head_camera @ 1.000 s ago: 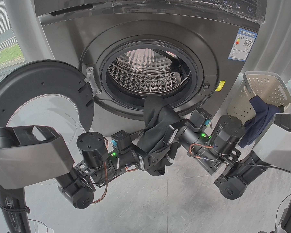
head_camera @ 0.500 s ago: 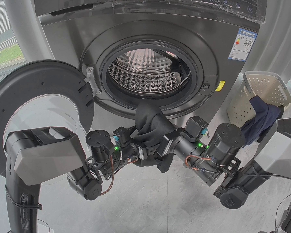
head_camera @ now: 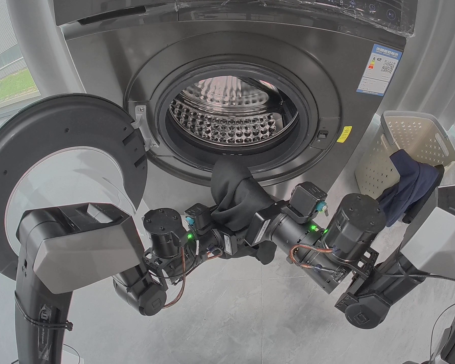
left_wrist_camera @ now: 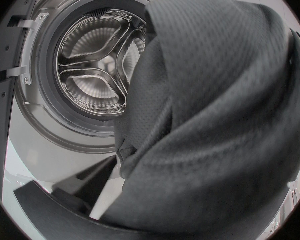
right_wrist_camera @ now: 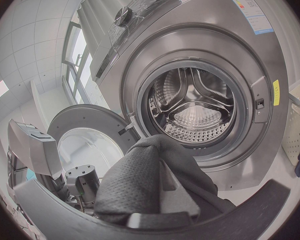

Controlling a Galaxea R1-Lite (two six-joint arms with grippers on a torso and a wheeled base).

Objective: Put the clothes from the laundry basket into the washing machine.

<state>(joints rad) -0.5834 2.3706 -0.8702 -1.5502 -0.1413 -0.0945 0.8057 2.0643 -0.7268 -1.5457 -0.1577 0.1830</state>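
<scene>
The left gripper (head_camera: 236, 242) and right gripper (head_camera: 255, 227) meet beneath a bunched black mesh garment (head_camera: 235, 193) that drapes over both, with the right clamped on it and the left spread. Just ahead, the cloth's top rises before the lower rim of the washing machine (head_camera: 268, 41) opening, with the door (head_camera: 60, 127) swung wide to the left. Beyond the right arm, a laundry basket (head_camera: 419, 132) holds a navy garment (head_camera: 409, 183), and the print on the machine's label (head_camera: 379, 69) is too small to read.

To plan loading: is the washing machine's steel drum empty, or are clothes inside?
Empty as far as seen: the shiny steel drum shows bare metal; the dark grey garment is outside it.
</scene>
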